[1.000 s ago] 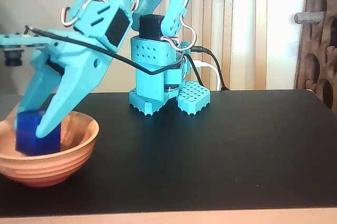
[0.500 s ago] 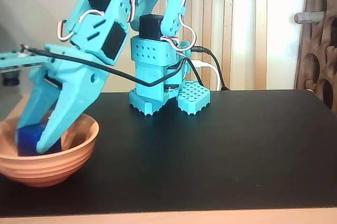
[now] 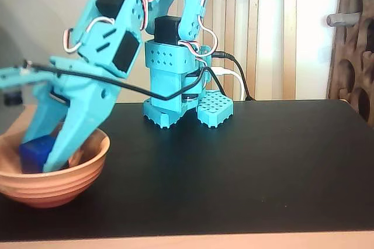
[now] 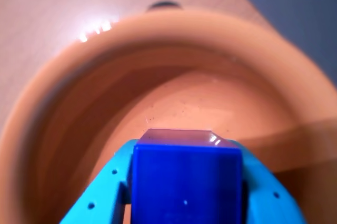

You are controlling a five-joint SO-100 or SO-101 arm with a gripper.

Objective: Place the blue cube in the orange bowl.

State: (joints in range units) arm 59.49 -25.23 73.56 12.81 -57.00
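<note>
One blue cube (image 3: pixel 37 152) sits between my fingers (image 3: pixel 47 158), which are opening at its sides, and I have it low inside the orange bowl (image 3: pixel 70 182) at about 8 o'clock on the black surface (image 3: pixel 245 167) in the fixed view. In the wrist view the blue cube (image 4: pixel 187 182) hangs over the bowl's floor (image 4: pixel 200 103); whether it touches, I cannot tell. I judge this the release step. Next I need to part my fingers further, then rise clear without catching the rim.
</note>
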